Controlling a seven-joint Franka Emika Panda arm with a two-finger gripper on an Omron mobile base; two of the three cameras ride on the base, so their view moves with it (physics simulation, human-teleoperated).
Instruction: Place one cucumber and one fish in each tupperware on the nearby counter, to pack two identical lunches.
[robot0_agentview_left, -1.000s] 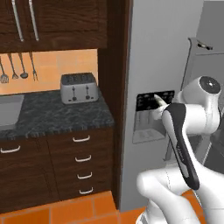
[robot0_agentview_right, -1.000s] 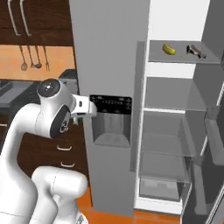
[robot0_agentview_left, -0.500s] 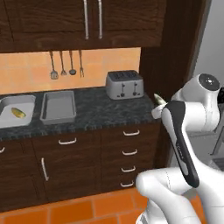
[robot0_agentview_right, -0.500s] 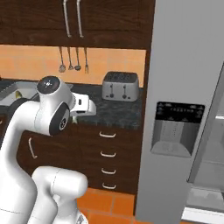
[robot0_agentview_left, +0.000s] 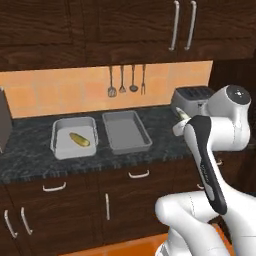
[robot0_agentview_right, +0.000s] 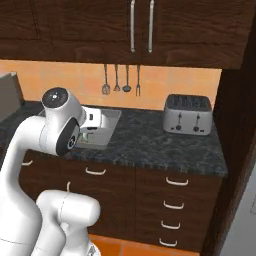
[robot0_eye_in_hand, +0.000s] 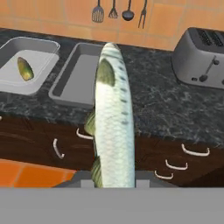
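Gripper (robot0_eye_in_hand: 114, 186) closed on the fish (robot0_eye_in_hand: 113, 118) — its silvery body runs straight out ahead of the fingers, held clear above the counter (robot0_eye_in_hand: 162, 109). Beyond and to the left of the fish tip lie the two tupperware trays, just beside each other: near tray (robot0_eye_in_hand: 70, 87) bare; far-left tray (robot0_eye_in_hand: 41, 48) holds one cucumber (robot0_eye_in_hand: 25, 69). Toaster (robot0_eye_in_hand: 199, 57) stands to the right of the gripper, well apart from the trays. Utensils (robot0_eye_in_hand: 118, 11) hang on the wall beyond.
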